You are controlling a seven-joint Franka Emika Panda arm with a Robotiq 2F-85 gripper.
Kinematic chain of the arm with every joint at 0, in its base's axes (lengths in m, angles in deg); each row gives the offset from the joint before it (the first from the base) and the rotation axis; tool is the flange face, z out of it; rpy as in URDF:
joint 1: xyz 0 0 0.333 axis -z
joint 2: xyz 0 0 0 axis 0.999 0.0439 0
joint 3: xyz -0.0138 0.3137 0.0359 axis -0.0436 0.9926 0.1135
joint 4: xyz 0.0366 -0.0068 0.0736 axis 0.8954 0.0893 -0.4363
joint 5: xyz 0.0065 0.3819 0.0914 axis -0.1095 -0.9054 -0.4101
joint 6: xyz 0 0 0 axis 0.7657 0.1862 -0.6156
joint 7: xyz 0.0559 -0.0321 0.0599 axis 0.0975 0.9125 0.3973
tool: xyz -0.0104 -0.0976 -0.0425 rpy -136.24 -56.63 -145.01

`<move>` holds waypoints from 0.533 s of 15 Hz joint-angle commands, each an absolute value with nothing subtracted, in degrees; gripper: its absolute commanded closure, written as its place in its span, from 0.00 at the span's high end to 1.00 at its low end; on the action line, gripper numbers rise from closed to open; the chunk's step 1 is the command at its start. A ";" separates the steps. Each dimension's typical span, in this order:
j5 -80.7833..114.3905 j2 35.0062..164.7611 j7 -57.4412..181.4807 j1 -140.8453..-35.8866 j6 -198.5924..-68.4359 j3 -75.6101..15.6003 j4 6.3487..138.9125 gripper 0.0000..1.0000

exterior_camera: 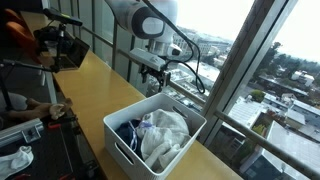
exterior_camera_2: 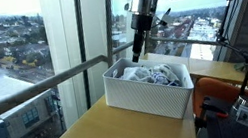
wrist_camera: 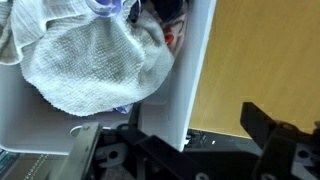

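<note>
White basket (exterior_camera: 120, 145), crumpled cloths (wrist_camera: 90, 60), pincer (wrist_camera: 175, 135) partly cropped

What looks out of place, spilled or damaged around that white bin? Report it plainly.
Only a white cloth lying outside the bin, on the black surface, stands out. The other cloths lie crumpled in a heap, but all inside the white bin, which sits flat on the wooden counter. No spill or damage shows. The hand hangs open above the bin's rim.

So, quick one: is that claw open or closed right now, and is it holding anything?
Claw: open, holding nothing; in the wrist view its fingers stand wide apart on either side of the white bin wall.
</note>
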State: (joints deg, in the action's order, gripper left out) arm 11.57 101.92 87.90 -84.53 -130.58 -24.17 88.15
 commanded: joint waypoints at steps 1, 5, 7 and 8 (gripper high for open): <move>11.09 101.92 87.48 -84.23 -130.60 -23.87 88.13 1.00; 10.50 101.92 86.90 -84.22 -130.64 -23.82 88.20 1.00; 10.47 101.92 86.86 -84.22 -130.64 -23.82 88.22 1.00; 10.46 101.92 86.84 -84.22 -130.64 -23.82 88.23 1.00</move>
